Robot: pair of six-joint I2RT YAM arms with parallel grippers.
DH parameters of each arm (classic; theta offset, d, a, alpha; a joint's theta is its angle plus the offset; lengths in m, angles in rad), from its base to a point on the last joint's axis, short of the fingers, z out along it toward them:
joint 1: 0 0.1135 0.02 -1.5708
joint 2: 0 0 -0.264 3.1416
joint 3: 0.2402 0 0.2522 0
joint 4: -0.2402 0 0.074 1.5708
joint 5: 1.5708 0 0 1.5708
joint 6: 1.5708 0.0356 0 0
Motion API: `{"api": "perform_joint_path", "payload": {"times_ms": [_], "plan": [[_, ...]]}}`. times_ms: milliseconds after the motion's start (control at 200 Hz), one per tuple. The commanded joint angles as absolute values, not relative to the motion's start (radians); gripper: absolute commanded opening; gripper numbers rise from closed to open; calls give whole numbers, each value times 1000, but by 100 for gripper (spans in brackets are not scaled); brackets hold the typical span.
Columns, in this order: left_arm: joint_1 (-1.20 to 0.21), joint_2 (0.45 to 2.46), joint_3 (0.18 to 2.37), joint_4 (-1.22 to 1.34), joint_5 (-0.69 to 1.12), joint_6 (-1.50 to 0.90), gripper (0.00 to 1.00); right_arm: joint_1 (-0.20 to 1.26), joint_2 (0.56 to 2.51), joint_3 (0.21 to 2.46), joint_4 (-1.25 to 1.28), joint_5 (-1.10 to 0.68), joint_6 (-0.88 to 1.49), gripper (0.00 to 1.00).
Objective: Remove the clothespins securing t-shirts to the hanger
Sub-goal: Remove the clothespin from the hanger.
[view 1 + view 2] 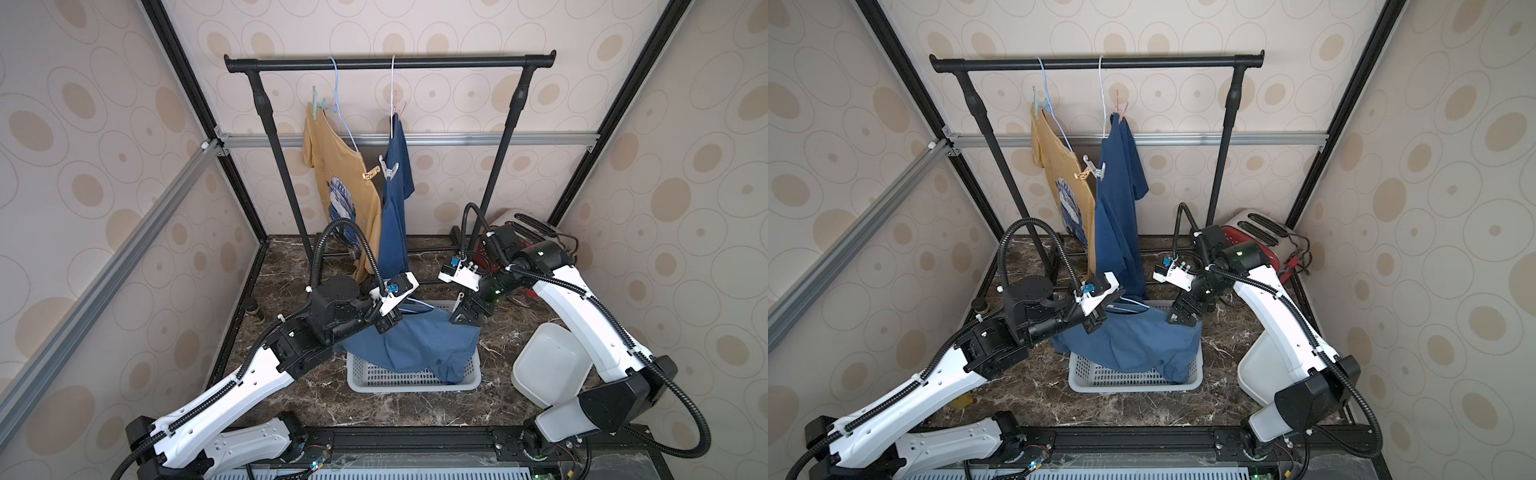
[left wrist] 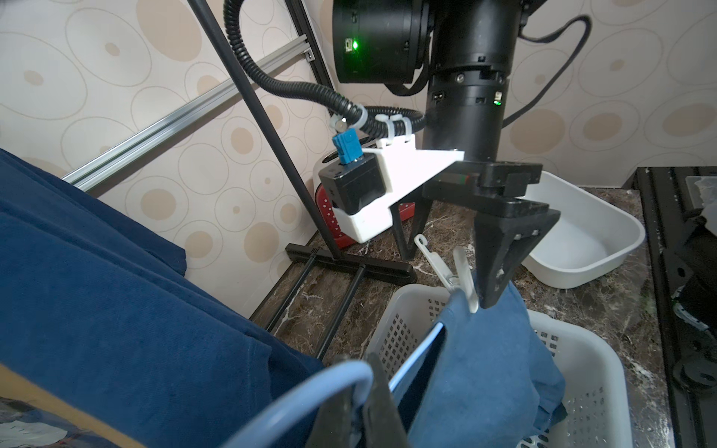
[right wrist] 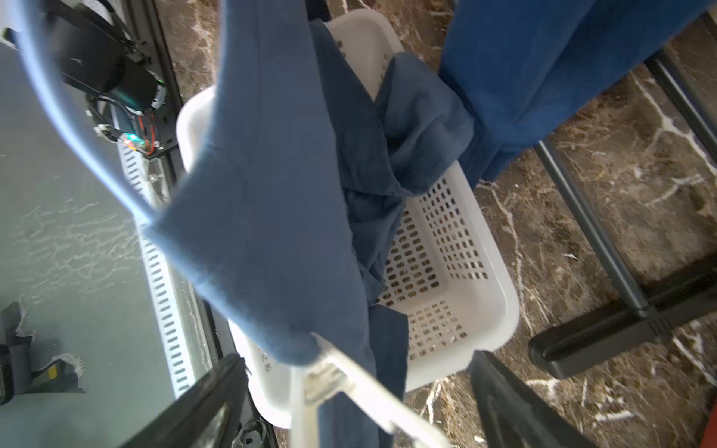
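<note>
On the rack (image 1: 390,63), the yellow shirt (image 1: 332,166) hung pinned by 2 clips: a teal clip (image 1: 318,107) at the top and a tan clip (image 1: 371,172) at the lower shoulder. Just beside it, the navy shirt (image 1: 395,220) also kept 2, a pink clip (image 1: 402,109) up high and a white clip (image 1: 389,166) lower down. All 4 looked untouched.

Below, the left gripper (image 1: 388,322) was pressed together on a hanger (image 2: 329,371), holding it above the basket (image 1: 415,386). The blue shirt (image 1: 419,345) draped from that hanger, its lower part lying in the basket. No clip showed at the end near the left gripper, so that one was probably off already, though where it went could not be seen.

At the far end, a clear clip (image 2: 463,277) pinned the blue shirt to the hanger. The right gripper (image 1: 466,312) was spread with 1 finger on each side of that clip and had not yet squeezed it.

By this reading the task was early: 5 clips remained in place, and the clear one was the next to come off.
</note>
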State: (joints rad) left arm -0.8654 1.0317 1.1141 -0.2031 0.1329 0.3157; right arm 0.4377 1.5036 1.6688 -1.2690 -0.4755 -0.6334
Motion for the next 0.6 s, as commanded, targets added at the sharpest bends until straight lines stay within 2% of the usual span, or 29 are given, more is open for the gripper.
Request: {"api": "perform_joint_path", "payload": {"times_ms": [0,290,451,596], "plan": [[-867,1021,1131,-170,134,354,0,460,1499,1681,-1292,-513,-659,91],[-867,1044,1150,-182,130,356,0,475,1444,1655,-1293,-461,-666,80],[-867,1055,1161,-187,131,354,0,477,1419,1636,-1295,-424,-675,67],[-867,1061,1162,-184,132,351,0,479,1408,1620,-1298,-406,-679,61]]}}
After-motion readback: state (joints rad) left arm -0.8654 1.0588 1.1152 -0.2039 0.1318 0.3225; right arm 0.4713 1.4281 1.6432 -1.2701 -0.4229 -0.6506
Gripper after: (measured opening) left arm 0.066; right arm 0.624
